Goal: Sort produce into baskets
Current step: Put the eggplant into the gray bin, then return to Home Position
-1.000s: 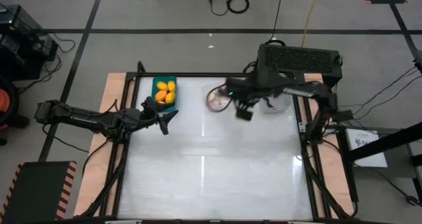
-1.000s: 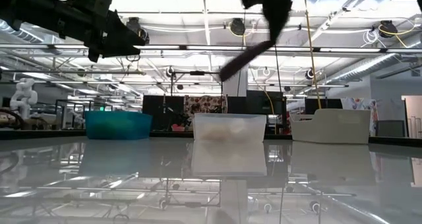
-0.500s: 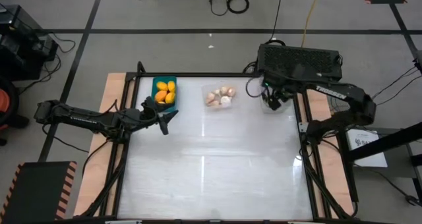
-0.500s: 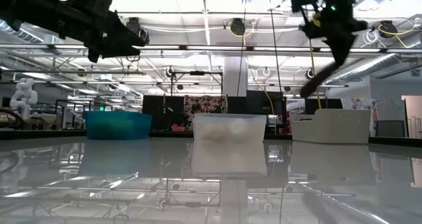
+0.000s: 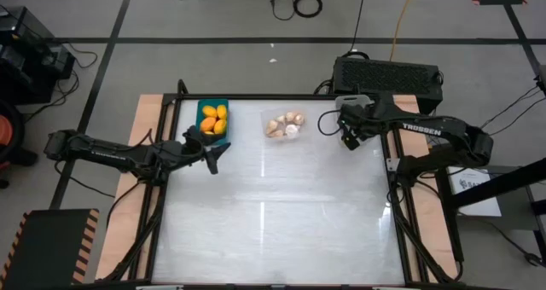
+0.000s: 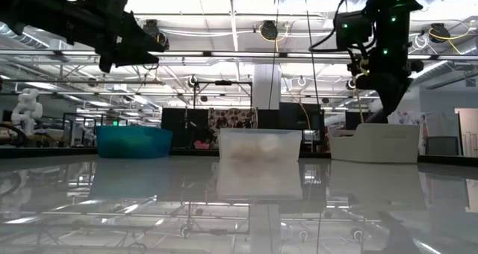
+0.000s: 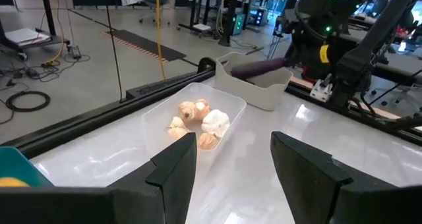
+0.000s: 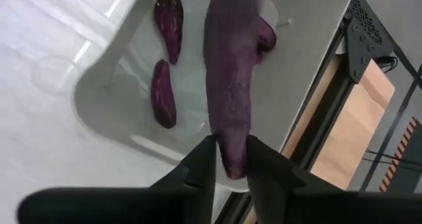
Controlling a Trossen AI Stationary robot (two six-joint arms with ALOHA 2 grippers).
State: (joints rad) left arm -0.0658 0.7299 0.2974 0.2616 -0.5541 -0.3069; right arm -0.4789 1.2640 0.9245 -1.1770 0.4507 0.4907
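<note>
From where I stand the right tool [image 8: 227,159] has its fingers closed around one end of the long purple eggplant [image 8: 229,72], which hangs out past the fingertips over the white-grey bin [image 8: 310,66]; in the overhead view that tool [image 5: 350,136] sits in the upper right of the frame, by the counter's [image 5: 273,230] back edge. The piece looks like a light, stiff toy with a smooth skin, so I'd guess it weighs little but could swivel or slide between two narrow fingers when pinched that near its tip; a hold closer to its middle would likely be steadier. Three short purple pieces [image 8: 163,92] lie in the bin already. The left tool [image 7: 227,161] hovers open and empty at the left of the overhead frame, just below the teal bin [image 5: 213,118] with its yellow-orange ovals [image 5: 213,119]. The garlic bulbs [image 7: 198,122] sit in the clear tray [image 7: 227,105], centre of the left wrist view. That tray is almost invisible from above; only its contents give it away. In the level view the garlic shows faintly through the clear tray's wall, and I can't tell from any view whether the long piece's far end touches the bin floor, since it is blurred there.
</note>
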